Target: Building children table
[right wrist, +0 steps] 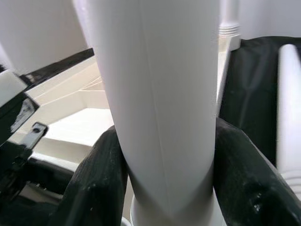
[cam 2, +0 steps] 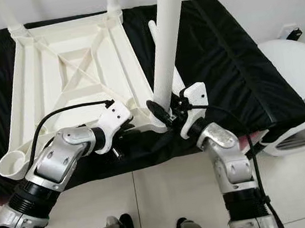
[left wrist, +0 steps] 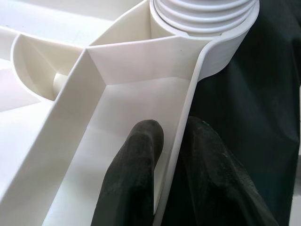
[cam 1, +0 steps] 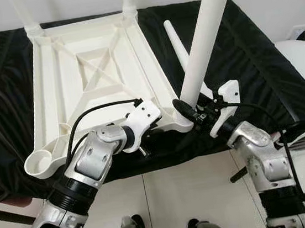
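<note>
White plastic leg (cam 1: 202, 41), right gripper (cam 1: 191, 111) clamped

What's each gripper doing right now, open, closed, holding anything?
Left gripper: shut on the rim of the upturned table top, near its corner socket.
Right gripper: shut on the white table leg standing in that socket.

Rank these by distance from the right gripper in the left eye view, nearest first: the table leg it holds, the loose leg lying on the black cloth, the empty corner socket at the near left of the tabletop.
1. Table leg: clamped in the right gripper, standing at the near right corner.
2. Loose leg: lying on the black cloth just behind the gripper.
3. Empty corner socket: far across at the near left corner, beyond the left gripper.
</note>
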`<state>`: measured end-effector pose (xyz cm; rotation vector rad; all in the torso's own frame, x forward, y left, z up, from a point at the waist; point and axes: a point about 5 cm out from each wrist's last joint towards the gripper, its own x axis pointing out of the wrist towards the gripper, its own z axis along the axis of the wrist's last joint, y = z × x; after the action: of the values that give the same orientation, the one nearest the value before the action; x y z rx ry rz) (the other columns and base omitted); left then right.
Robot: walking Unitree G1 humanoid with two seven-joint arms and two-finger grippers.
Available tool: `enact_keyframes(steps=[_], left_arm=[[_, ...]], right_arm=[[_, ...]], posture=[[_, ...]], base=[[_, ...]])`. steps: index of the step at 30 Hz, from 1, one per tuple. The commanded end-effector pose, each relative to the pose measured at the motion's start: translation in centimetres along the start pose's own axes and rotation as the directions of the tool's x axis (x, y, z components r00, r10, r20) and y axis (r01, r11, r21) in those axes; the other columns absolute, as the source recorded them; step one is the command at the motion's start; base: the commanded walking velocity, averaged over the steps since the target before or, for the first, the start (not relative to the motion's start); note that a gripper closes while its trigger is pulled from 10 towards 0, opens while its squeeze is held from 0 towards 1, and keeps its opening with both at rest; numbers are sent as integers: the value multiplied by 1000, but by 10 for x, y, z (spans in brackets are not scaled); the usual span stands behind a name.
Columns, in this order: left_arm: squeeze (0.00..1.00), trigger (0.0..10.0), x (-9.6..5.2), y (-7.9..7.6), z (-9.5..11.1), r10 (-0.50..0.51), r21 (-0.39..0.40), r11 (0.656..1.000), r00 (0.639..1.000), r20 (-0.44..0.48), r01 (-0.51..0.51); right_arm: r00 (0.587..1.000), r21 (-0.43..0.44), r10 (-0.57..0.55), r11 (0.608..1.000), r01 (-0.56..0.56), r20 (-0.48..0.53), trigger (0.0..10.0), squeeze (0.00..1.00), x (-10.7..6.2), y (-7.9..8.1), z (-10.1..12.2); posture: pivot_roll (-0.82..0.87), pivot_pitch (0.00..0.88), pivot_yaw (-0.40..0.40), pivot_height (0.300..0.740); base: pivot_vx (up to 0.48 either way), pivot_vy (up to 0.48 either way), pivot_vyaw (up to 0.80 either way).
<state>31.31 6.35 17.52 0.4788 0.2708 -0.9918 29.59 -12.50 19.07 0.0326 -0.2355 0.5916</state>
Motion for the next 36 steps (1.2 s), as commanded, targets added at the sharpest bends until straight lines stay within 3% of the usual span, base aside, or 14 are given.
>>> enact_keyframes(steps=[1,6,11,16,17,18,20,21,23,24,31,32,35,36], left_arm=[[0,10000,1,-2,5,-11,11,1000,1000,23,11],[0,10000,1,-2,5,-11,11,1000,1000,24,10],[0,10000,0,-1,5,-4,9,1000,1000,24,4],[0,10000,0,-1,5,-3,8,1000,1000,24,3],[0,10000,0,-1,6,-1,8,1000,1000,25,1],[0,10000,0,-1,6,-1,8,1000,1000,25,1],[0,10000,0,0,6,0,8,1000,1000,25,0],[0,10000,0,0,6,-1,9,1000,1000,26,1],[0,10000,0,0,6,-2,11,1000,1000,26,1],[0,10000,0,0,6,-2,11,1000,1000,26,2],[0,10000,1,-1,7,-4,14,1000,1000,29,3],[0,10000,1,-2,7,-3,11,1000,999,32,2],[0,10000,1,-2,7,-2,10,1000,999,33,2],[0,10000,1,-2,7,-2,10,1000,999,34,2]], right_arm=[[999,35,-28,999,30,-36,0,0,0,6,-8],[990,21,-131,991,132,-42,0,0,1,15,-12],[967,-5,-251,968,251,-45,0,0,7,35,-15],[958,-11,-282,959,282,-49,0,0,8,39,-16],[935,-30,-349,937,347,-61,0,0,8,42,-18],[927,-25,-370,929,369,-64,2667,0,8,42,-18],[920,-22,-386,922,385,-66,2667,0,8,43,-18],[917,-1,-395,919,395,-66,10000,0,8,41,-18],[916,14,-397,917,398,-64,10000,0,7,40,-17],[919,17,-389,920,391,-64,10000,1000,7,38,-16],[943,59,-326,942,330,-73,10000,1000,7,30,-17],[962,41,-269,962,271,-54,10000,1000,7,18,-14],[966,25,-255,966,256,-46,10000,1000,7,12,-12],[974,15,-221,975,222,-39,10000,0,7,5,-10]], posture=[[-62,175,35,740],[-59,176,31,740],[-52,177,25,740],[-52,177,25,740],[-50,176,25,740],[-52,174,26,740],[-52,174,26,740],[-53,173,26,740],[-55,173,27,740],[-57,173,26,740],[-57,169,20,740],[-59,164,15,740],[-59,164,14,740],[-57,162,12,740]], base=[[0,0,0],[0,0,0],[0,0,0],[0,0,0],[0,0,0],[0,0,0],[0,0,0],[0,0,0],[0,0,0],[0,0,0],[0,0,0],[0,0,0],[0,0,0],[0,0,0]])
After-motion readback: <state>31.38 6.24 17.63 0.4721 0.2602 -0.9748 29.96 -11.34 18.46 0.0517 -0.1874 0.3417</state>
